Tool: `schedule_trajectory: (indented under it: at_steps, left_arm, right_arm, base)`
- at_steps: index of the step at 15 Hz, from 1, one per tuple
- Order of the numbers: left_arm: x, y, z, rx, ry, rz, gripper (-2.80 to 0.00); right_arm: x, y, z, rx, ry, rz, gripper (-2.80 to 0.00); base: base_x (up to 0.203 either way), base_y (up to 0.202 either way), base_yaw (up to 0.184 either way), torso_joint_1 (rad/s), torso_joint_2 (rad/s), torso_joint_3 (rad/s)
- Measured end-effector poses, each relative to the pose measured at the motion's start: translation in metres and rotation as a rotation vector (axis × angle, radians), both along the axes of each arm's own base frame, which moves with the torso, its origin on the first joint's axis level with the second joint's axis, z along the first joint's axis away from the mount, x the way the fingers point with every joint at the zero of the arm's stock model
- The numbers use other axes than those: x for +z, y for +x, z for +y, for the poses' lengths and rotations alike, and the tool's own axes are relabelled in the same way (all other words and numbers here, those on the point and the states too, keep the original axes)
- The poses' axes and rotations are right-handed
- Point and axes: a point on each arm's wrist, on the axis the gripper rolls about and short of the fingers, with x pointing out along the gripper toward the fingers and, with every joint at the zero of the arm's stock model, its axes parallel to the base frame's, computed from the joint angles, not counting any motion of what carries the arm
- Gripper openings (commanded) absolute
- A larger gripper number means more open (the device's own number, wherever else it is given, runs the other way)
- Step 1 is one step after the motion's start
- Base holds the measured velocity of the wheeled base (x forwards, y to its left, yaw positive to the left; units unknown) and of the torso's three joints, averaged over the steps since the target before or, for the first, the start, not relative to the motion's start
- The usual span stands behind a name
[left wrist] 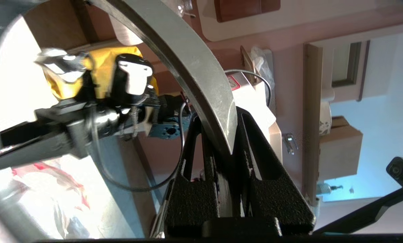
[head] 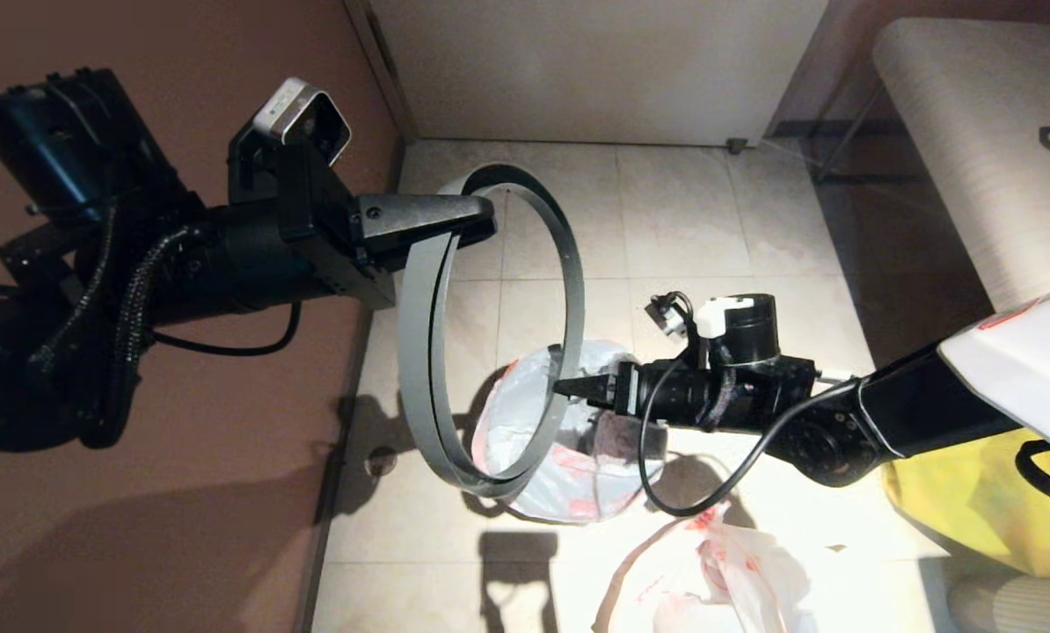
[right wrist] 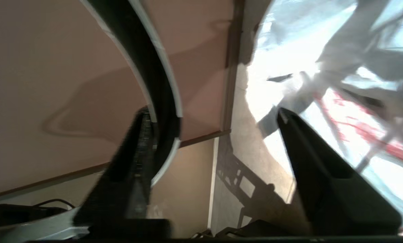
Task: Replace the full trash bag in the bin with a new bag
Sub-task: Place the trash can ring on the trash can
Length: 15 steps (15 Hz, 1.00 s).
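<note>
The grey hoop (head: pixel 419 334) hangs upright in the air, off the bin. My left gripper (head: pixel 488 220) is shut on the hoop's upper edge, and the left wrist view shows the hoop (left wrist: pixel 188 57) pinched between the black fingers of that gripper (left wrist: pixel 218 135). My right gripper (head: pixel 565 387) is open at the hoop's lower right side. In the right wrist view the hoop (right wrist: pixel 154 67) lies against one finger of this gripper (right wrist: pixel 213 114), its jaws wide apart. Below is an open bag (head: pixel 534 422) spread out, white with red print. It hides the bin.
A second white bag with red print (head: pixel 727 571) lies crumpled on the tiled floor near the front. A large yellow bag (head: pixel 973 501) sits at the right under my right arm. A brown wall runs along the left, and a pale bench (head: pixel 973 132) stands at the back right.
</note>
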Motion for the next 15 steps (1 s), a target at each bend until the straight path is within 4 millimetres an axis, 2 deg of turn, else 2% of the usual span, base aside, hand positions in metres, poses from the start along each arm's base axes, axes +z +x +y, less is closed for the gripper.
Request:
schedule_trajectory:
  at_steps: [3, 6, 11, 14, 15]
  left_arm:
    - [-0.001, 0.006, -0.001, 0.004, 0.001, 0.005, -2.8]
    - [-0.005, 0.014, -0.003, 0.008, 0.005, 0.019, -2.8]
    - [-0.018, 0.03, -0.01, 0.005, 0.021, 0.062, -2.8]
    - [-0.018, 0.035, -0.011, 0.037, 0.012, 0.077, -2.8]
    - [-0.015, 0.036, -0.012, 0.067, 0.0, 0.089, -2.8]
  right_arm:
    - [0.003, -0.006, -0.034, -0.04, 0.059, -0.034, 0.0]
    - [0.012, -0.018, -0.057, -0.015, 0.122, -0.095, 0.0]
    - [0.045, -0.03, -0.068, 0.035, 0.244, -0.177, 0.0]
    - [0.049, -0.031, -0.072, 0.021, 0.252, -0.19, 0.0]
    - [0.046, -0.028, -0.077, -0.001, 0.243, -0.197, -2.8]
  base:
    - [0.0, 0.0, 0.0, 0.0, 0.0, 0.0]
    - [0.0, 0.0, 0.0, 0.0, 0.0, 0.0]
    - [0.0, 0.0, 0.0, 0.0, 0.0, 0.0]
    - [0.0, 0.0, 0.0, 0.0, 0.0, 0.0]
    - [0.0, 0.0, 0.0, 0.0, 0.0, 0.0]
